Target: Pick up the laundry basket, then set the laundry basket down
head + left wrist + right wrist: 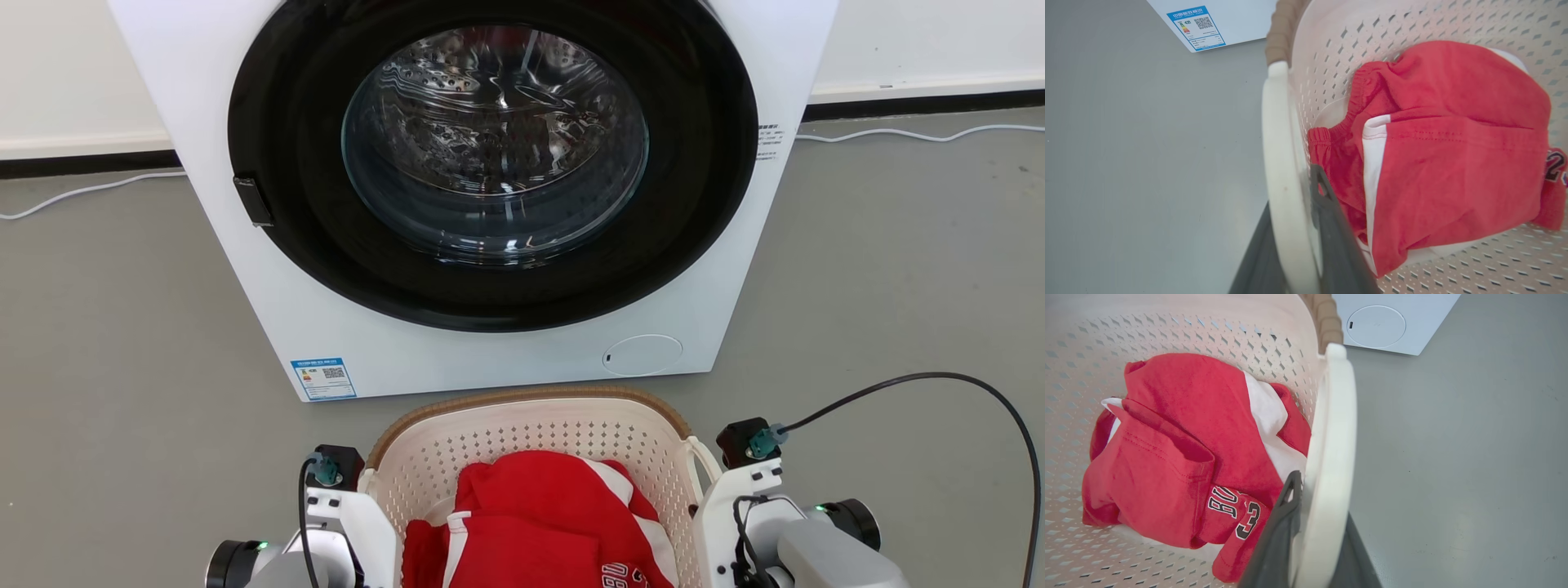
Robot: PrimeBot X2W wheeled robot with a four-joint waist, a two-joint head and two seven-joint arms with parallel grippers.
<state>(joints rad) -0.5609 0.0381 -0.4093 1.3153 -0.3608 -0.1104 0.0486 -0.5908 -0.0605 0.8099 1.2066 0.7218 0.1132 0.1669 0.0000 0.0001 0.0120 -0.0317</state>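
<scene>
Left gripper (1292, 204) is pinched shut on the laundry basket (531, 433)'s left loop handle (1278, 134), right gripper (1323, 506) same on the right loop handle (1335, 416), basket just in front of the washing machine (457, 359), so if the arms move unevenly it'd likely tilt and a thin handle could slip free.

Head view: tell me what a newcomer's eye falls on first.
The white front-loading washing machine, with its big dark round door, dominates the top. Below it, the laundry basket holds bright red sportswear, with the left gripper and right gripper clamped on its side handles.
</scene>
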